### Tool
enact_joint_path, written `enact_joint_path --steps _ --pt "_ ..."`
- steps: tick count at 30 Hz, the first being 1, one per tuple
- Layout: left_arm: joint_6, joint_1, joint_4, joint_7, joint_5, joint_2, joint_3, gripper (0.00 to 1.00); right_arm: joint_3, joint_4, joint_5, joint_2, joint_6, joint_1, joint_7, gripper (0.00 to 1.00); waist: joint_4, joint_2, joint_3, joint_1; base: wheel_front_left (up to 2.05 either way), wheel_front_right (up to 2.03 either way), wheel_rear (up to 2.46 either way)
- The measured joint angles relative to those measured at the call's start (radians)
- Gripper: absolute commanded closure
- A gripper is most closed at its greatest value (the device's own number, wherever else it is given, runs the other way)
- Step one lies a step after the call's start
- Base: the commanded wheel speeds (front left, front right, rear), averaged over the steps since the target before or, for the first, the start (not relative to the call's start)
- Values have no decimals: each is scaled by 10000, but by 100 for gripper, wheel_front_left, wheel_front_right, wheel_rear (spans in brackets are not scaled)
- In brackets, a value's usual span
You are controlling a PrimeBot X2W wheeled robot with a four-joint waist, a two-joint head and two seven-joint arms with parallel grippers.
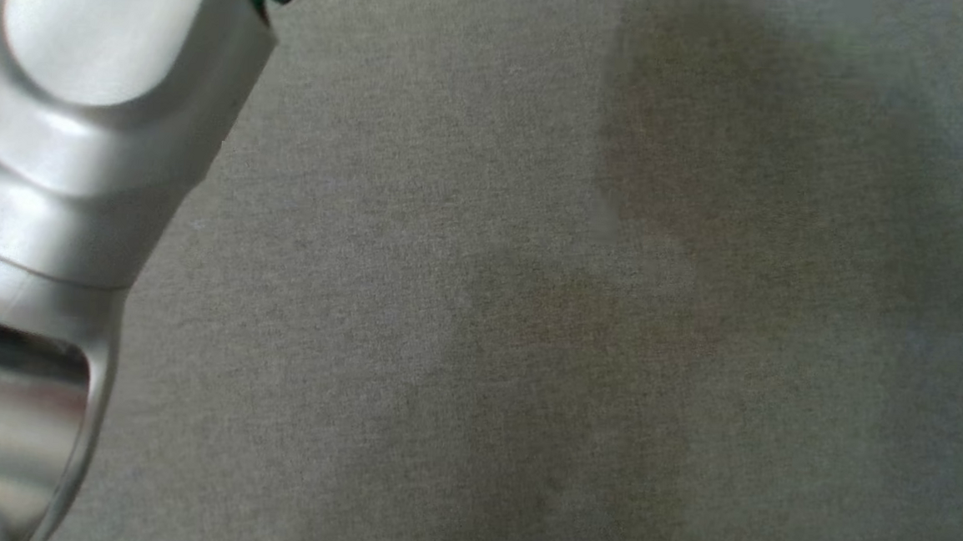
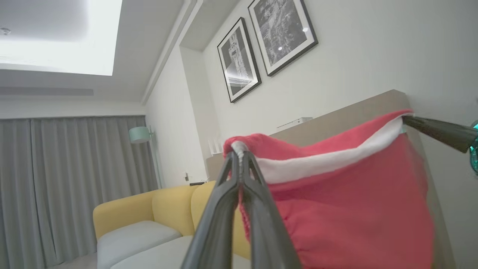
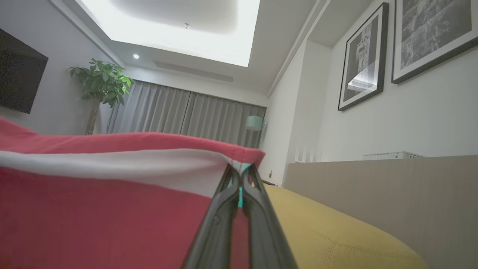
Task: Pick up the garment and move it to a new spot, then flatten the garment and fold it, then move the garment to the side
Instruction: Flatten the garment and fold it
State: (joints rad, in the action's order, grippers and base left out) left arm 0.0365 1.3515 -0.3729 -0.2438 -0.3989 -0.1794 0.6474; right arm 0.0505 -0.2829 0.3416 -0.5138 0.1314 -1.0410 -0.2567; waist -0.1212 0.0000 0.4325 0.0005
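Observation:
The garment (image 2: 347,209) is red knit cloth with a white band along its top edge, hanging in the air. My left gripper (image 2: 239,152) is shut on one top corner of it, the cloth bunched over the fingertips. The right gripper's dark fingers (image 2: 437,132) pinch the other top corner at the right of the left wrist view. In the right wrist view the garment (image 3: 104,209) spreads leftward from my right gripper (image 3: 239,170), which is shut on its corner. A pale forearm (image 1: 60,194) crosses the left of the head view.
The head view looks down on a grey-beige fabric surface (image 1: 529,307) with a soft shadow on it. A yellow sofa (image 2: 149,209) with grey seat cushions stands behind, beside a beige headboard-like panel (image 3: 373,186), curtains, a lamp and framed pictures.

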Motion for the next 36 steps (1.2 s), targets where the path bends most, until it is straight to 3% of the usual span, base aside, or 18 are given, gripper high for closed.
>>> enact_joint_path --steps 5,9,16,25,31,36 --pt "180 -625 -337 -142 497 -105 351 100 -44 322 -102 190 0 492 -2 100 -38 0 21 -3 0 0 0" --pt "247 -2627 -52 -142 859 -533 1037 100 82 430 -8 510 0 2624 -38 100 -145 0 -164 -5 0 0 0" --pt "-295 -7348 796 -136 709 -1124 1459 100 -362 339 291 970 0 6566 -27 100 -280 0 -591 -6 0 0 0" --pt "-825 -11011 2727 -136 640 -1707 1662 100 -1492 1994 311 1235 2 10460 58 100 -295 1 -1445 -9 0 0 0" --pt "-991 -11048 3427 245 144 -1534 1553 100 -2054 2826 355 1266 2 10665 884 100 6 1 -1539 -6 0 0 0" --pt "-997 -9668 2972 767 -376 -516 1262 100 -1701 2406 460 830 2 9124 1720 100 367 1 -1239 -5 0 0 0"
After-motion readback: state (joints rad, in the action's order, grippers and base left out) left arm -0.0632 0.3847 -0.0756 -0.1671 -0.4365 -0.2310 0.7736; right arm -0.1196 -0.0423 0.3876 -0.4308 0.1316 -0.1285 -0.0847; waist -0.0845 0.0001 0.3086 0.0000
